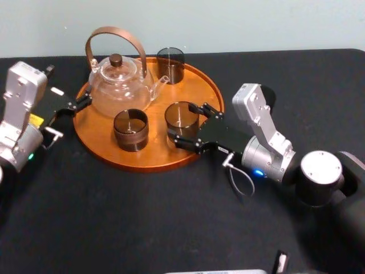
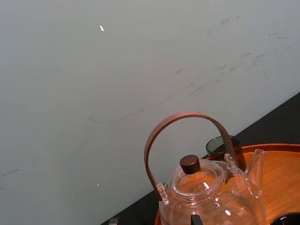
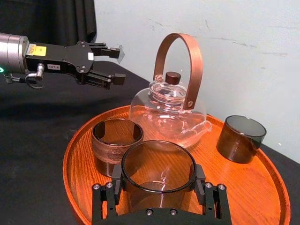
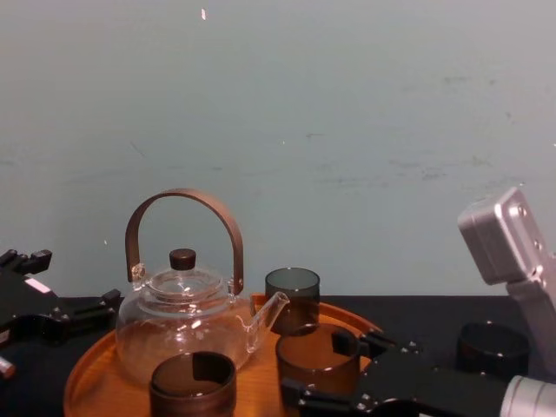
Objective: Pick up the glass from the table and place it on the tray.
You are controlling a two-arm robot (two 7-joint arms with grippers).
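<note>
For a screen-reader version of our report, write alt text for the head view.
The right gripper clasps a smoked glass just above the round wooden tray, beside a teapot and two other glasses. The left gripper hovers open at the tray's left rim.

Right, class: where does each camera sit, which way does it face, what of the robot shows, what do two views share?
Head view: on the head, looking down at tray and table; both arms, right gripper shut on a glass.
Chest view: lower, looking across the table to the wall; both grippers at lower corners.
Left wrist view: faces teapot and wall.
Right wrist view: own fingers on the glass, open left gripper beyond.
All four share the teapot.
</note>
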